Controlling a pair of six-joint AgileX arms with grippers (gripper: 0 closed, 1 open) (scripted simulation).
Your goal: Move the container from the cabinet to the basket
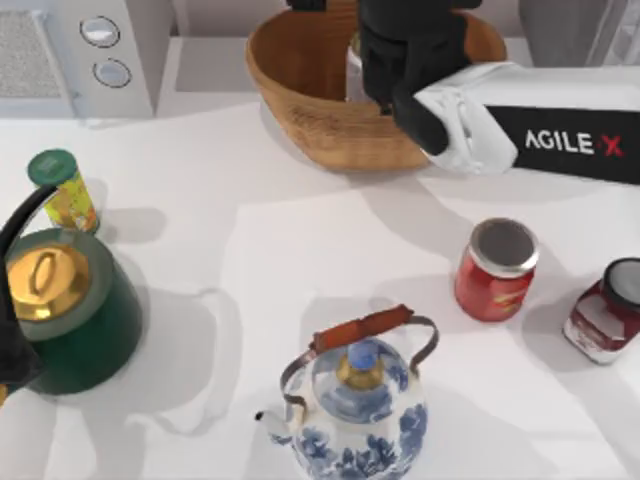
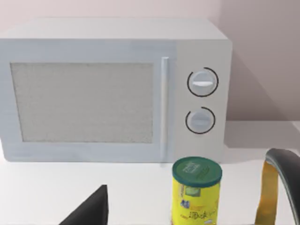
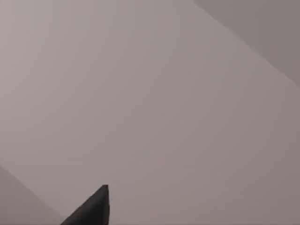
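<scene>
1. Nearest the viewer in the top view, the blue-and-white teapot (image 1: 350, 405) and the green kettle (image 1: 65, 310) stand well clear of the work, as do the red jar (image 1: 495, 268) and a second jar (image 1: 605, 310) at the right edge.
2. The left arm is parked by the yellow can (image 2: 196, 190), facing the microwave (image 2: 112, 89).
3. The right gripper (image 1: 400, 60) hangs over the basket (image 1: 320, 125). Whether its fingers are apart cannot be told.
4. A pale sliver beside it, inside the basket, is probably the container (image 1: 353, 75); release should be low, central and away from the rim.
5. The cabinet (image 1: 575, 30) stands far right; withdrawing straight up looks safest.
</scene>
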